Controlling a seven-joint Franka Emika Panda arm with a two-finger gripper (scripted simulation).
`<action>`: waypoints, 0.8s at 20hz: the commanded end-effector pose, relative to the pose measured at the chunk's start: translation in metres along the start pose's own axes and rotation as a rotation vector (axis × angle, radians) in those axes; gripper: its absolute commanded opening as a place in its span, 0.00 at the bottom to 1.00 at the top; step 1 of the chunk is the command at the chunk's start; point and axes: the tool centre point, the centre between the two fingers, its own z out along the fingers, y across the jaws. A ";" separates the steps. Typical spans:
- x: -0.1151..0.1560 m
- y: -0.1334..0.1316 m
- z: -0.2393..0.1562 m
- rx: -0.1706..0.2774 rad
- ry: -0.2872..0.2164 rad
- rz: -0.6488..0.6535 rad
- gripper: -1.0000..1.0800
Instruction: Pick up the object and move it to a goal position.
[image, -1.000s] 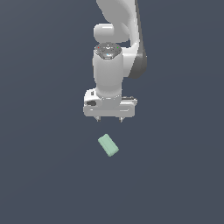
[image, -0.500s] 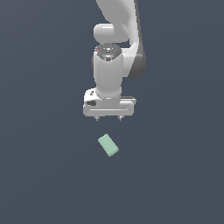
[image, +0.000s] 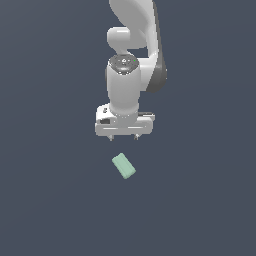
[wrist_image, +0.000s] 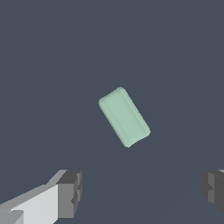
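Showing end effector (wrist_image: 140, 192) fingers (wrist_image: 70, 192) spread.

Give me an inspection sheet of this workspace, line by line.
Surface: plain dark grey-blue floor, no marks seen.
Job's things: mint-green block lying flat, turned diagonally, untouched.
Clutter: nothing seen.
Gripper: white gripper above the block, apart from it, open; the wrist view shows its fingertips spread wide with the block ahead of the gap.
Cables: nothing seen.
Surroundings: nothing seen apart from the white arm; no goal marker visible.
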 end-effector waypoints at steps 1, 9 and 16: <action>0.002 0.000 0.006 -0.001 -0.003 -0.029 0.96; 0.015 0.003 0.037 0.001 -0.016 -0.183 0.96; 0.028 0.005 0.076 0.012 -0.028 -0.364 0.96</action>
